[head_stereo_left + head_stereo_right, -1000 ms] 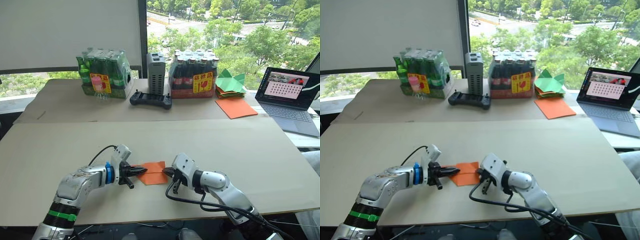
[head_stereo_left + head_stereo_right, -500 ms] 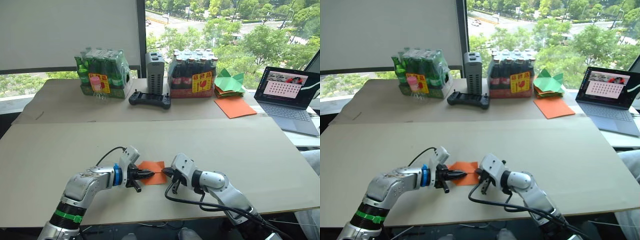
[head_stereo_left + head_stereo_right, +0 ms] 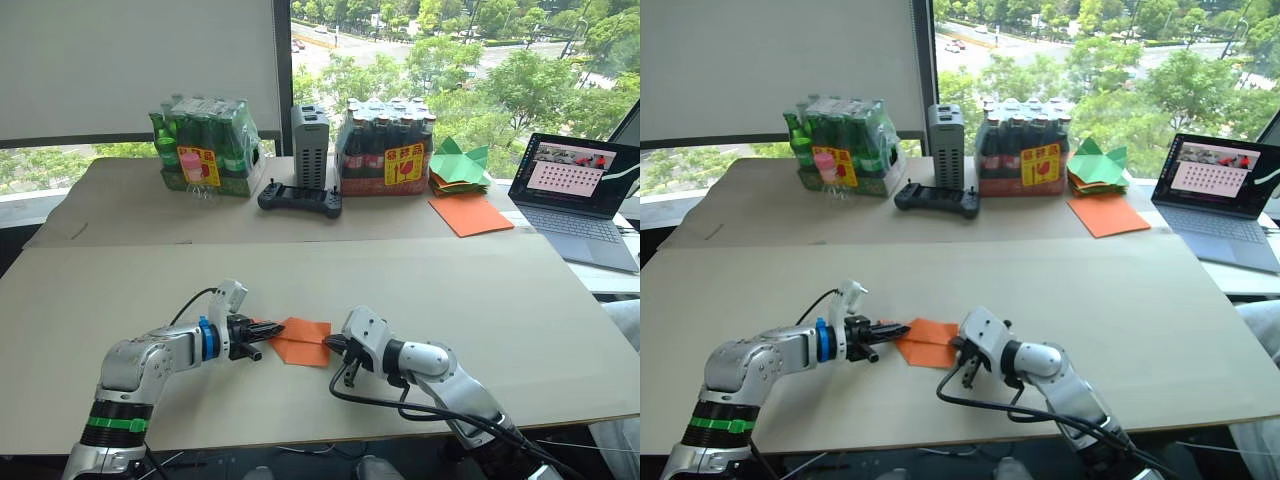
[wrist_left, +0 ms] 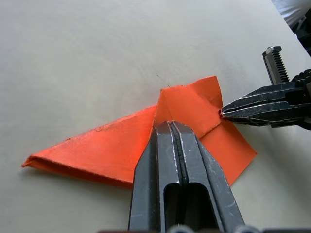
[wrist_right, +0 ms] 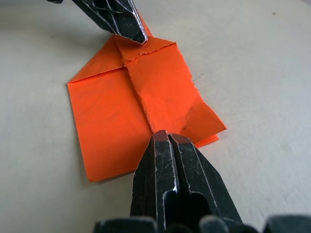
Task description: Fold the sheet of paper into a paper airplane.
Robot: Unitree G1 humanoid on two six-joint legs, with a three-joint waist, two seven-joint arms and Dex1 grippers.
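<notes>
Low in the frame's centre on the pale tabletop [image 3: 450,290], the creased orange sheet of paper [image 3: 300,341] (thin, wedge-shaped) lies lengthwise left-right, pinched between closed jaws of right gripper, with the left gripper [image 3: 262,331] closed over it.

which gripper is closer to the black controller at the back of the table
Left, by a small margin. The left gripper lies at the orange sheet of paper, nearly straight in front of the black controller. The right gripper sits on the sheet's other edge, slightly farther.
</notes>
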